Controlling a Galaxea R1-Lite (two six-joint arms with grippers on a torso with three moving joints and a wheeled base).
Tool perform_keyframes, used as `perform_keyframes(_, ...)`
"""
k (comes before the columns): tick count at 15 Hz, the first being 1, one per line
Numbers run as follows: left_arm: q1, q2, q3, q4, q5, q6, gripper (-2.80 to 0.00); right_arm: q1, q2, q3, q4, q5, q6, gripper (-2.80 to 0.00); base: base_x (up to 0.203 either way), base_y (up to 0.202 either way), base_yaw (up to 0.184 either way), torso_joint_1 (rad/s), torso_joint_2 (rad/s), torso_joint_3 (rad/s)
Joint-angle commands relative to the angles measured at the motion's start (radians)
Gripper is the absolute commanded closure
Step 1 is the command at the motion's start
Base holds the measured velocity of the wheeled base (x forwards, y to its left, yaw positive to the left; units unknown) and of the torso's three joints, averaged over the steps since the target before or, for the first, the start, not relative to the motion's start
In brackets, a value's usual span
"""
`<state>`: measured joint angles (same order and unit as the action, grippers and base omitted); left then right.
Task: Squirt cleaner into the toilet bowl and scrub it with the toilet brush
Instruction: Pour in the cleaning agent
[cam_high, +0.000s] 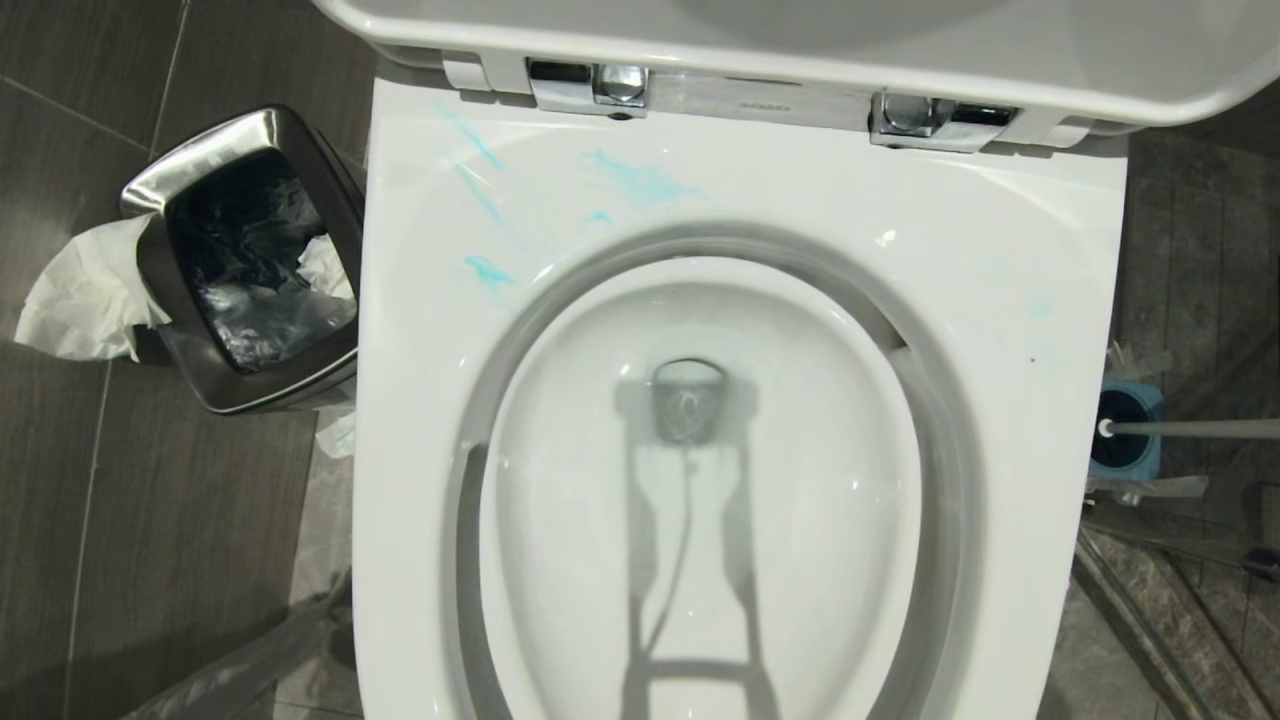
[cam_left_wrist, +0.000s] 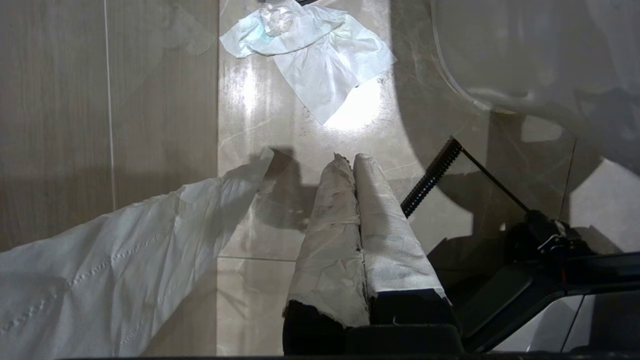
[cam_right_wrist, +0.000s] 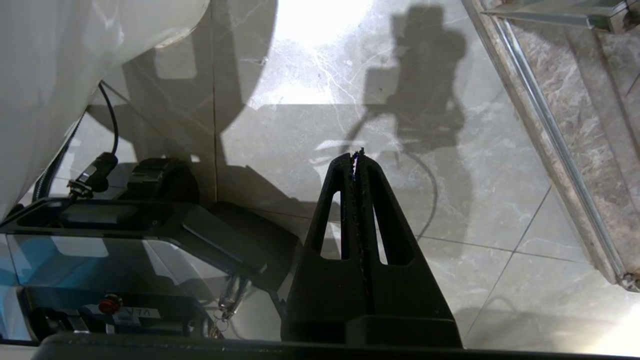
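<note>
The white toilet bowl (cam_high: 1000, 300) fills the head view, its lid raised at the top. Turquoise cleaner (cam_high: 640, 180) lies in thin streaks and smears on the back left of the rim; the water in the basin looks untinted. The toilet brush (cam_high: 1200, 429) stands on the floor to the bowl's right, its white handle rising from a blue holder (cam_high: 1125, 460). Neither arm shows in the head view. My left gripper (cam_left_wrist: 352, 157), its fingers wrapped in white tape, is shut and empty over the floor tiles. My right gripper (cam_right_wrist: 356, 156), black, hangs shut and empty above the marble floor.
A square steel waste bin (cam_high: 250, 260) stands left of the bowl, with tissue (cam_high: 85, 295) hanging over its edge. A crumpled tissue (cam_left_wrist: 310, 50) lies on the floor and a white sheet (cam_left_wrist: 100, 280) hangs above the floor. A shower threshold (cam_right_wrist: 560, 140) runs on the right. The robot's base (cam_right_wrist: 125, 225) sits beside the toilet's foot.
</note>
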<state>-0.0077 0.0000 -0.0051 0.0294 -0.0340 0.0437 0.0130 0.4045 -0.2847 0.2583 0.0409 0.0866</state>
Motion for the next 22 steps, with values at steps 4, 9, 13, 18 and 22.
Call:
perform_keyframes(4,0.000,0.002,0.001,-0.002,0.005,-0.016,0.00,0.001,0.144,0.026,-0.154,-0.001,-0.021,0.00,0.000,0.000,0.000,0.000,0.00,-0.008)
perform_keyframes(9,0.000,0.002,0.001,-0.002,0.005,-0.016,0.00,-0.001,0.622,0.082,-0.704,-0.001,-0.012,0.00,0.000,0.000,0.000,0.000,0.00,0.000)
perform_keyframes(13,0.000,0.002,0.001,-0.002,0.005,-0.016,0.00,-0.002,0.975,0.096,-1.241,0.006,0.000,0.00,0.000,0.000,0.000,0.000,0.00,0.000)
perform_keyframes(18,0.000,0.002,0.001,-0.002,0.005,-0.016,0.00,-0.001,1.166,0.155,-1.618,0.037,-0.001,0.00,0.000,0.000,0.000,0.000,0.00,0.000)
perform_keyframes(22,0.000,0.002,0.001,-0.002,0.005,-0.016,0.00,0.001,1.280,0.161,-1.654,0.065,-0.011,0.00,0.000,0.000,0.000,0.000,0.00,0.000)
